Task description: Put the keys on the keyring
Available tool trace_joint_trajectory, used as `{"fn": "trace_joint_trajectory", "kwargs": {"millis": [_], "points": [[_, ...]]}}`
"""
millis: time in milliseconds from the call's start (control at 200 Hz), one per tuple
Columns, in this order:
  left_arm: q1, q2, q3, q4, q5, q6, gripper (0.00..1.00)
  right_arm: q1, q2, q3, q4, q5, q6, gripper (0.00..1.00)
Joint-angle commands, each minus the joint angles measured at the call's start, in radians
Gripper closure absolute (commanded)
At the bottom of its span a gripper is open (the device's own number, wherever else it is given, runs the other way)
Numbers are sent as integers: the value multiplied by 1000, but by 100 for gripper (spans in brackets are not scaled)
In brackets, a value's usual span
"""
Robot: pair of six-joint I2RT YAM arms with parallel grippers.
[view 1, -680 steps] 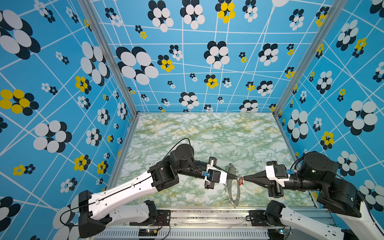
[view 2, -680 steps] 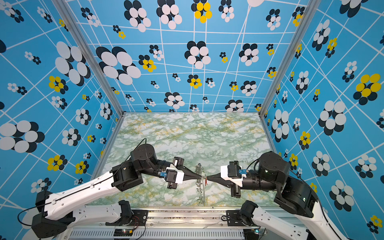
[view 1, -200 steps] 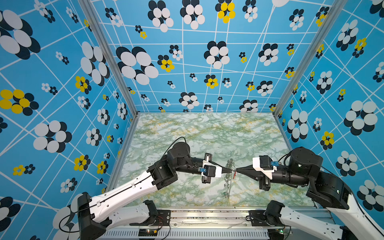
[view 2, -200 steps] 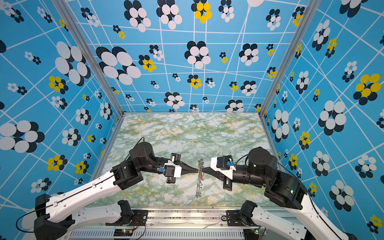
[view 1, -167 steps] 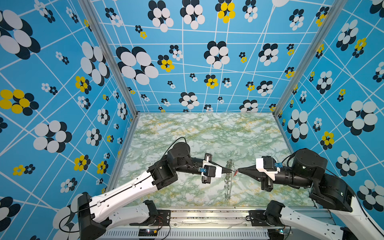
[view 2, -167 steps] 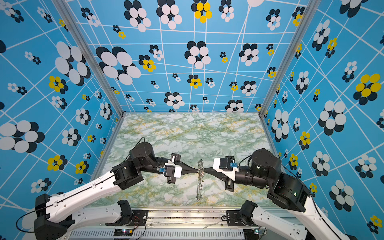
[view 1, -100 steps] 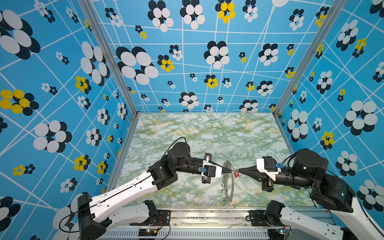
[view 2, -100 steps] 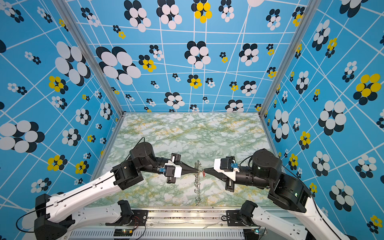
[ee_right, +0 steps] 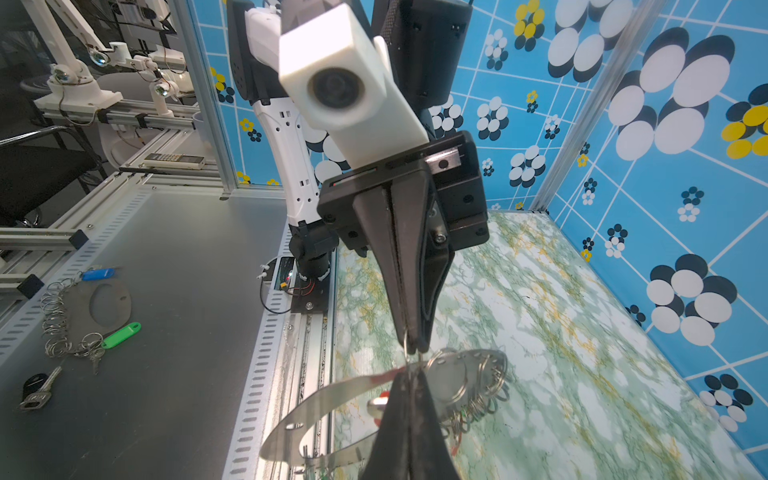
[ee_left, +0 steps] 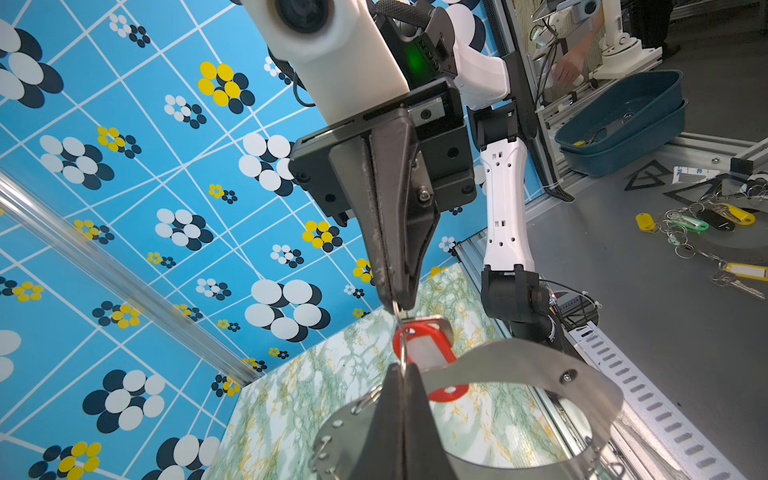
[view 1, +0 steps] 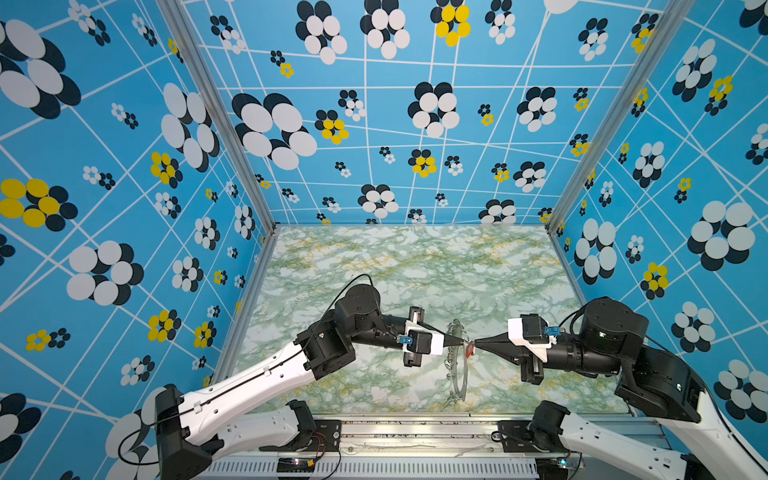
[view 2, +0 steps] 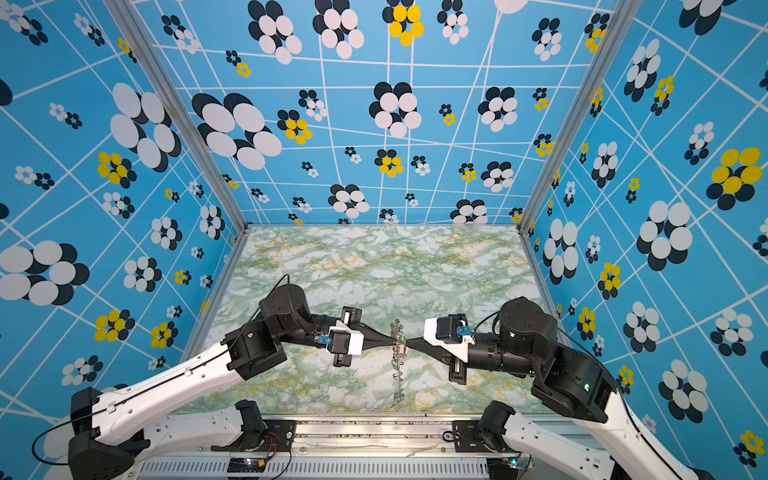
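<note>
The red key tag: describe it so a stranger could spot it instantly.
Above the green marble tabletop, the left gripper and right gripper meet tip to tip at a grey metal keyring. The red key tag hangs by the right gripper's tip, the only red thing among silver rings.

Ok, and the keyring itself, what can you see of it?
The keyring is a flat grey metal crescent, holes and small silver rings along its edge. It hangs nearly edge-on in both top views, between the shut left gripper, which seems to pinch one of its rings, and the right gripper. A red key tag hangs beside it.
</note>
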Motion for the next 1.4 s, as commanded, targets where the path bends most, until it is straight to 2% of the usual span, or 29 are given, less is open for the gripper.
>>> {"fn": "trace_joint_trajectory", "kwargs": {"millis": [0,555,1394], "points": [[9,-30,-2,60,0,12,100,5,1,-10,-9,-7,11,100],[7,-34,-2,64,24,4,100,5,13,-9,-8,42,13,100],[5,-18,0,56,48,0,100,5,22,1,10,36,21,100]]}}
